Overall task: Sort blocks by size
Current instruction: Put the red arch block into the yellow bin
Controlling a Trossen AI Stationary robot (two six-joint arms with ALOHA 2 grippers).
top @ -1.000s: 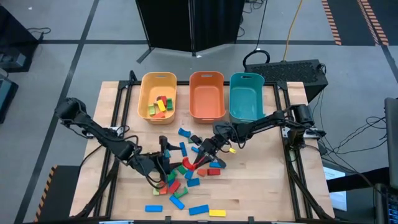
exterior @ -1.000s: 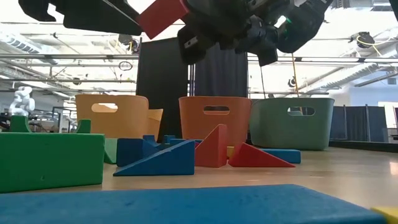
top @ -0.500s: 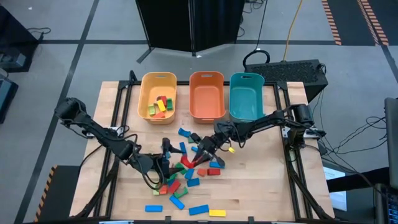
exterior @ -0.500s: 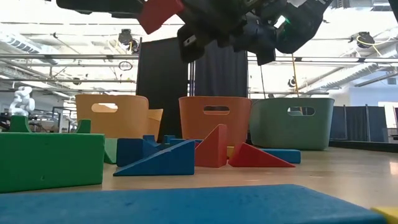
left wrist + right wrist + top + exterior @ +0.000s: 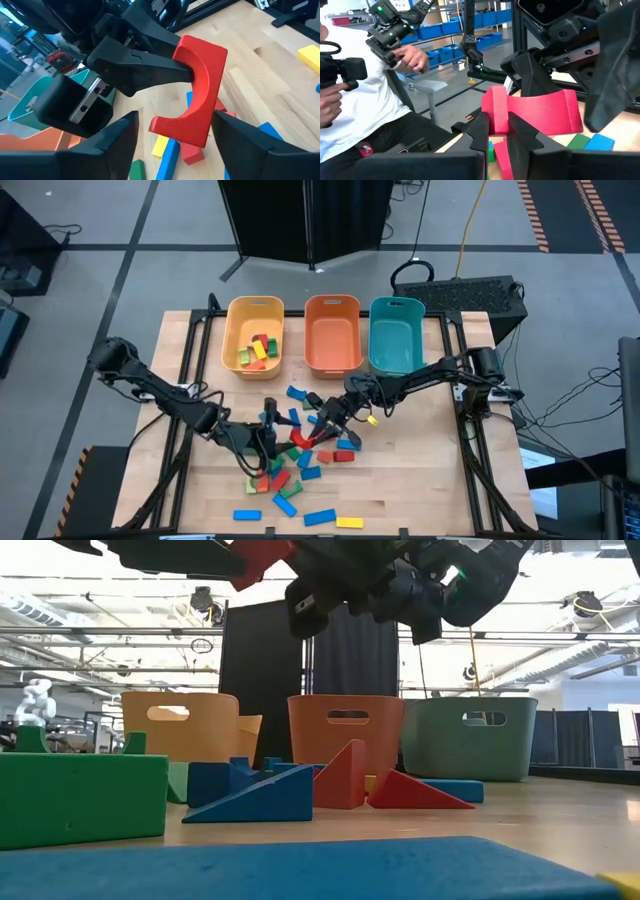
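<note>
Item: red arch block, mid-air handover over the pile.

My right gripper (image 5: 187, 75) pinches one end of the red arch block (image 5: 195, 102) above the loose blocks (image 5: 290, 465) at table centre. My left gripper (image 5: 172, 135) stands spread, one finger either side of the arch, not visibly touching it. The arch's long axis runs across the gap between the left fingers, its free end nearer the left arm. Yellow bin (image 5: 254, 305), orange bin (image 5: 332, 305) and teal bin (image 5: 396, 308) lie beyond.

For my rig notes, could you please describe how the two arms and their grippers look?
Both arms are dark, slender and jointed, with cables running along them. The left gripper and right gripper each have two flat, matte black fingers. A small green light glows near one wrist in the low view.
</note>
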